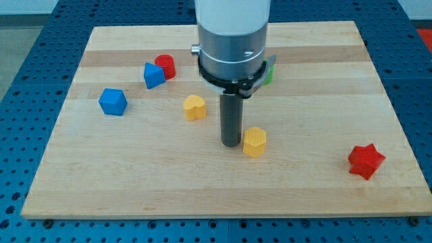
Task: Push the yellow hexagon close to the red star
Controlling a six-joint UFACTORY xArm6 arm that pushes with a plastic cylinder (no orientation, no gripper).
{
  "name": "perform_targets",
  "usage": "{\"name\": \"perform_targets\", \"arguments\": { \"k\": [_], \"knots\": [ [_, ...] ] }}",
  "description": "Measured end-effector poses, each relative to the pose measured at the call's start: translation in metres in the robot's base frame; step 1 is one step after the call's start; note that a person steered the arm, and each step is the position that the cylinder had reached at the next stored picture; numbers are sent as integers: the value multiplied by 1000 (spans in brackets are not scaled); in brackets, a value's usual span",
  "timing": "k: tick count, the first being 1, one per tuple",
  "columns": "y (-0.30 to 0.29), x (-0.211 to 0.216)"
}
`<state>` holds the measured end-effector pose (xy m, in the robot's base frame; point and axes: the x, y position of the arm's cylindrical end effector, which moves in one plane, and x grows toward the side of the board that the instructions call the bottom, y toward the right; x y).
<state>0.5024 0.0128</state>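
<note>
My tip (231,143) no jaws, bare rod, touching left face of yellow hexagon (254,142). Light, rigid, slides easy; push that flat face toward red star (366,160), far right.

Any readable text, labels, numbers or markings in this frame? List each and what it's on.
None readable. No print shows on the wooden board, the yellow hexagon, the red star or the arm's grey housing. My tip sits just left of the hexagon; the rod is unmarked too.
</note>
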Motion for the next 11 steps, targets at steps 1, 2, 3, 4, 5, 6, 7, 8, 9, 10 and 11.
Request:
{"name": "perform_targets", "arguments": {
  "k": [1, 2, 3, 4, 5, 6, 7, 8, 9, 10, 11],
  "knots": [
    [26, 0],
    [50, 0],
    [60, 11],
    [60, 35],
    [74, 45],
    [99, 45],
    [116, 45],
    [112, 45],
    [67, 45],
    [-12, 43],
    [-84, 17]
  ]
}}
